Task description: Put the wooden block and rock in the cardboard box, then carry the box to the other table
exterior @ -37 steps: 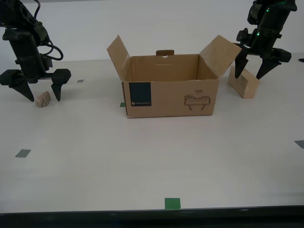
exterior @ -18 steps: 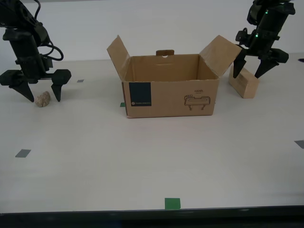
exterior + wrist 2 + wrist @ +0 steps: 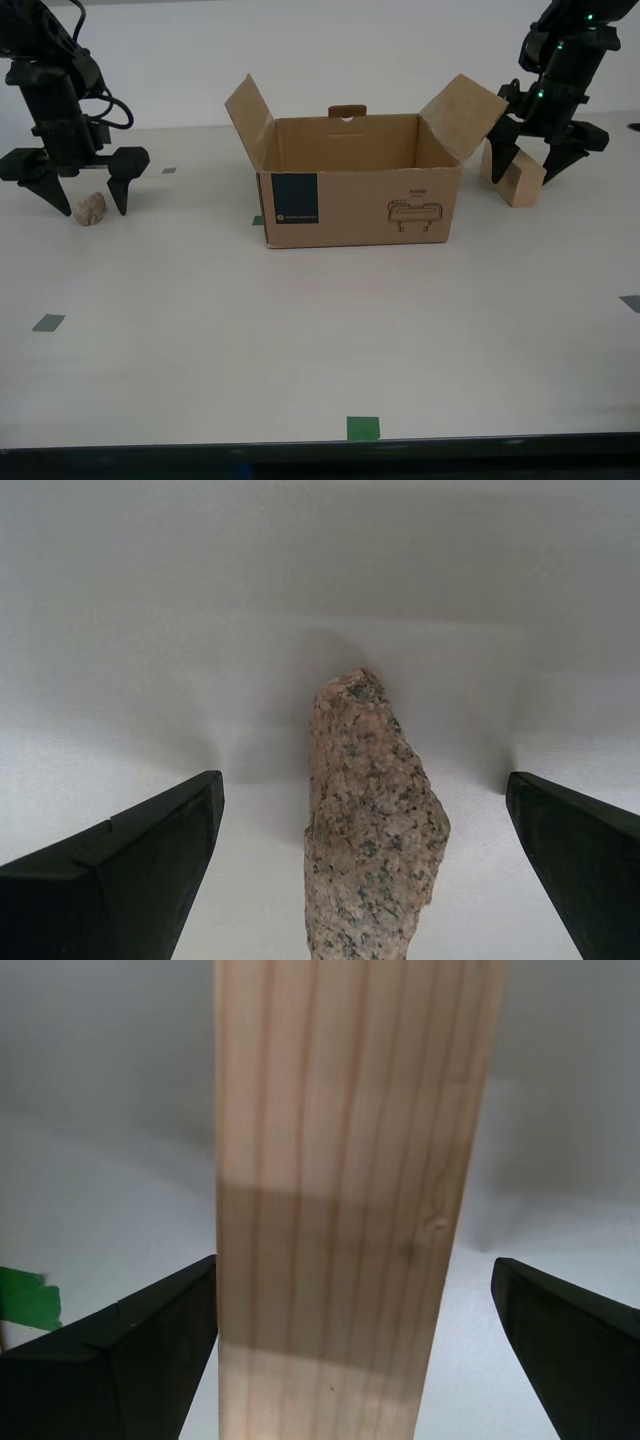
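The cardboard box (image 3: 360,190) stands open in the middle of the table, flaps up. At the exterior view's left the rock (image 3: 90,207) lies on the table between the open fingers of my second gripper (image 3: 91,211). The second wrist view shows the rock (image 3: 375,820) midway in that gripper (image 3: 362,780), touching neither finger. At the exterior view's right the wooden block (image 3: 520,185) lies beside the box's flap. My first gripper (image 3: 521,182) is open and straddles it. In the first wrist view the block (image 3: 345,1210) is against the left finger, with a gap before the right one. The other table is out of view.
A bright green tape square (image 3: 363,428) sits near the table's front edge. Duller tape marks (image 3: 48,322) lie at the exterior view's left, and one more (image 3: 631,302) at its right edge. A pale wall runs behind the table.
My first gripper has come down, so its open fingers now sit lower around the wooden block. My second gripper, the rock and the box have not moved.
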Available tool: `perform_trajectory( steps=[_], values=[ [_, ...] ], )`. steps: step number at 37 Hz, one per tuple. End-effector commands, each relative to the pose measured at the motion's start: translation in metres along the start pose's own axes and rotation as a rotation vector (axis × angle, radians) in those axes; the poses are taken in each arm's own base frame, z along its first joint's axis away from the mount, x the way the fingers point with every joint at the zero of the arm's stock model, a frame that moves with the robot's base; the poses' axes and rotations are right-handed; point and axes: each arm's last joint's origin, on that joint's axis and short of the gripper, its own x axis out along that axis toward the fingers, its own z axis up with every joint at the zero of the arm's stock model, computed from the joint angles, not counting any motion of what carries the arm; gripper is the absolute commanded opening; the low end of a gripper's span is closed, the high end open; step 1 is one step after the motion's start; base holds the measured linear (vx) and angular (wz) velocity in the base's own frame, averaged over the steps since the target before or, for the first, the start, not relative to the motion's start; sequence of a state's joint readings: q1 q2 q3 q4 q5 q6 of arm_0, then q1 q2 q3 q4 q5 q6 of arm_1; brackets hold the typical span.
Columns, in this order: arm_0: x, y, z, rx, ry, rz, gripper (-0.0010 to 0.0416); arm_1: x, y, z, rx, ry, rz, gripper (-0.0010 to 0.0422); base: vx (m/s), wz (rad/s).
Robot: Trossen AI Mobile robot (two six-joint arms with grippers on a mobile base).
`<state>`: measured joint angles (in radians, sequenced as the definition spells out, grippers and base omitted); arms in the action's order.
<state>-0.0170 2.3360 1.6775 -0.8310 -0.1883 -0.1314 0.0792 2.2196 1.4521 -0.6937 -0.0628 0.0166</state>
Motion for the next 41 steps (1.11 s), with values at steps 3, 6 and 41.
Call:
perform_trajectory(
  steps=[3, 6, 41],
  values=[
    [0.0042, 0.0, -0.0018, -0.005, -0.005, 0.001, 0.0348, 0.0, -0.0003, -0.0003, 0.0, 0.003, -0.001, 0.0387, 0.0, 0.0],
    [0.0053, -0.0001, -0.0025, -0.005, -0.004, 0.002, 0.034, 0.0, -0.0003, -0.0003, 0.0, 0.004, -0.001, 0.0387, 0.0, 0.0],
    [0.0056, 0.0013, -0.0001, -0.008, -0.026, -0.001, 0.0092, 0.0, -0.0003, -0.0005, -0.023, 0.006, 0.0, 0.0264, 0.0, 0.0]
  ],
)
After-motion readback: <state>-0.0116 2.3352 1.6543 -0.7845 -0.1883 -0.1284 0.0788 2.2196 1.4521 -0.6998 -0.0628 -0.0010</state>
